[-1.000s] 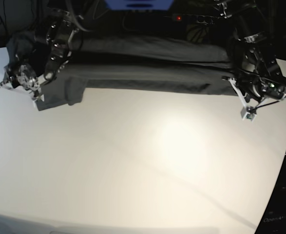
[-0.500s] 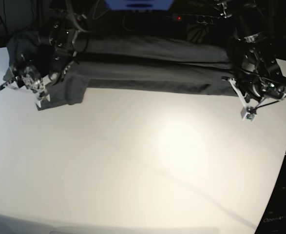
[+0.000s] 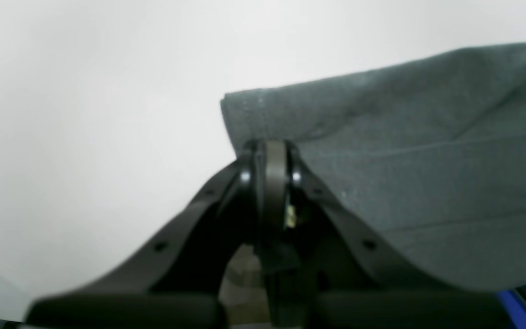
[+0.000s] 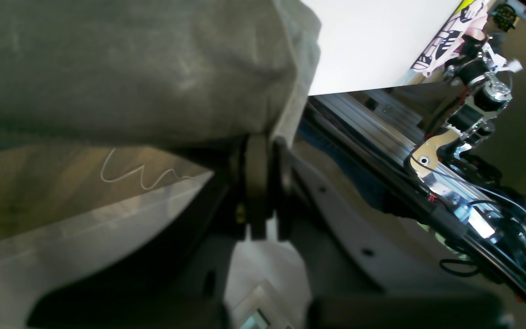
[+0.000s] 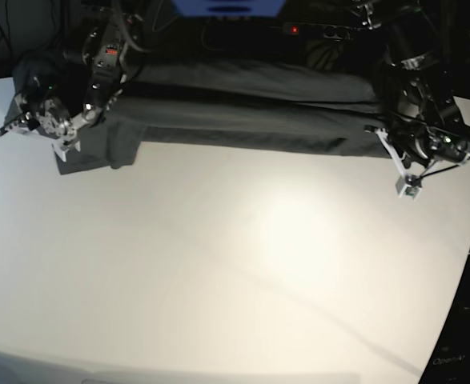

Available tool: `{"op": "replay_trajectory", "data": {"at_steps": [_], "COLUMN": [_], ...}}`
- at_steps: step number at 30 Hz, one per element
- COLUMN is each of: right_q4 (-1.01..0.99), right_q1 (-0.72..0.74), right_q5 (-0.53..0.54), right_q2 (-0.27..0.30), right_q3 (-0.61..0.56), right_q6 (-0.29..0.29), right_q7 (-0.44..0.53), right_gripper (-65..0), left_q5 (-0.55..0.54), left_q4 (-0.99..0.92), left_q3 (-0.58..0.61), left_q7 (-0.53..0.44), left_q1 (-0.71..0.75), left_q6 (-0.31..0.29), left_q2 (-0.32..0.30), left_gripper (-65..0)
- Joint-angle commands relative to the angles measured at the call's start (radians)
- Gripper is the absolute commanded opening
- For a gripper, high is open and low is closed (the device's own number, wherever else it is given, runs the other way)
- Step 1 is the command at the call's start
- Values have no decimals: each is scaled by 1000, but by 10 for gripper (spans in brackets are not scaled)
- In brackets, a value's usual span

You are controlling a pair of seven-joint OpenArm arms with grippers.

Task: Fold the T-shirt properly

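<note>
**Both claws pinched on the shirt at the table's far edge**

Behind the right gripper [image 4: 263, 151], past the table [image 5: 243, 272] edge, runs a silver aluminium rail [image 4: 381, 137] with a second robot arm [image 4: 468, 91] and loose cables beside it; a printed sheet [image 4: 445, 36] lies near that arm, its pattern too small to read. A blue panel [image 5: 228, 6] sits beyond the shirt at the back, with a small red light [image 5: 295, 30] just beside it. At the table's dark lower corner there is faint lettering, not legible.

Nothing lies between the two claws except the T-shirt [image 5: 243, 116] itself, stretched as a long dark band across the far side of the white top.

The right gripper has its jaws pressed together on a fold of grey cloth at the shirt's sleeve end, the fabric bunched above and draped to its side. The left gripper [image 3: 270, 160] is likewise closed tight, nipping the shirt's corner edge, with the cloth spreading away on one side and bare table on the other.
</note>
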Motion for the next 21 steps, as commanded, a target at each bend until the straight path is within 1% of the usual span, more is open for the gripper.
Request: {"op": "replay_trajectory", "data": {"at_steps": [1,3,7,11,15,21], "right_q4": [22,20,17,15,15,14], "right_q1": [1,-8,-9,-9,-9,-22], "right_q5": [-21,-9,71,97,155,164], "right_q2": [4,4,4,4,4,4], "right_q3": [-3,-5,-22,-32,-28,17], "right_q6": [-1,-1,-1,-1,-1,-1], "right_q7": [-28,-28,-28,-28,-28,-28], "right_gripper": [-649,-649,-649,-649,-649,-649], "left_q5": [11,11,11,11,11,16], "left_q4": [-15,-15,-15,-15,-15,-15], "left_q3": [3,3,3,2,-2,-3], "left_q7": [12,12,12,12,12,12], "left_q1": [9,9,9,11,12,12], "left_q6": [-2,-2,-2,-2,-2,-2], "left_q2": [7,7,7,7,7,6], "left_gripper": [-627,-627,-627,-627,-627,-627]}}
